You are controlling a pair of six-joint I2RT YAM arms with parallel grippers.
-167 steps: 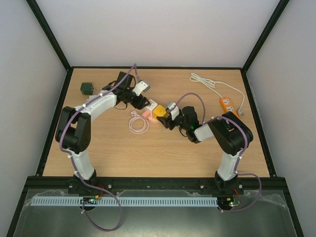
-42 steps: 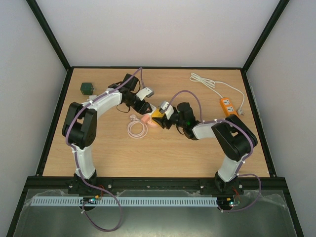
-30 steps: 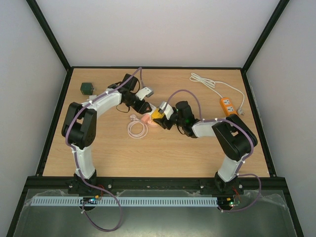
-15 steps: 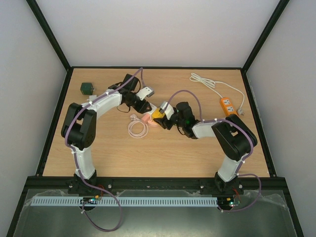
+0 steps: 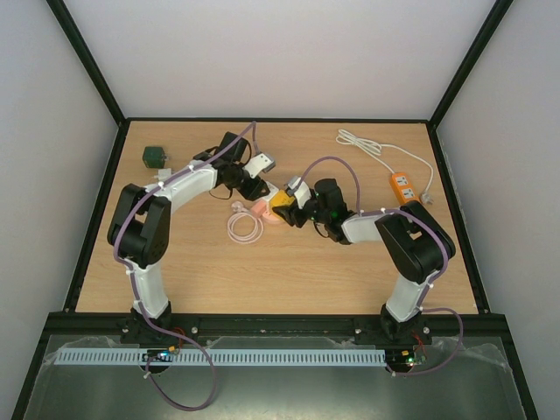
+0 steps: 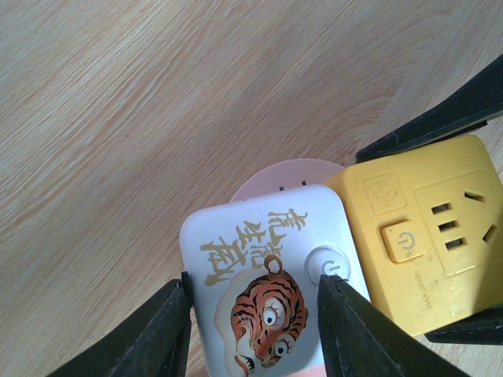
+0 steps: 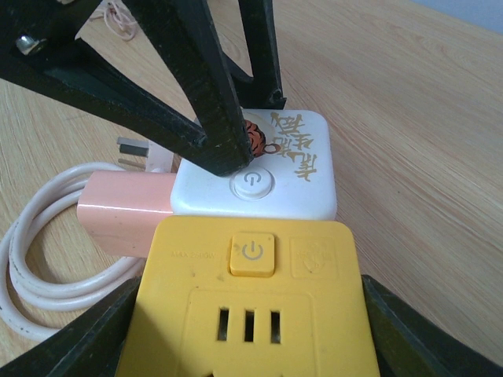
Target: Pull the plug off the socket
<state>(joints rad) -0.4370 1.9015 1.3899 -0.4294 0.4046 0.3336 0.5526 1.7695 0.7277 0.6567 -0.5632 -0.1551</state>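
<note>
Mid-worktop (image 5: 289, 262), a white block (image 6: 259, 259) printed with a tiger and a yellow block (image 7: 251, 306) sit butted face to face. Only the right arm has taken one of them, which reads as the set-up for a straight pull apart: one side anchored, the other drawn off along the line of the pins. The left arm's fingers (image 6: 161, 338) reach in from the far left and are not closed round the white block, one black finger at its edge and the other over its printed face. The right arm's fingers (image 7: 409, 338) pinch the yellow block from the right, its power button and slotted face turned up. The seam between the blocks lies between the two pairs of fingers, so neither pair bridges the joint. The mating faces are hidden, so I cannot tell which block carries the pins and counts as the plug. A pink plug (image 7: 126, 208) with bare prongs lies just beside the blocks on their near side, perhaps tucked partly under the white one. Its looped white cable (image 7: 47, 259) trails off to the near left. It could drag along if the pull is not kept level.
</note>
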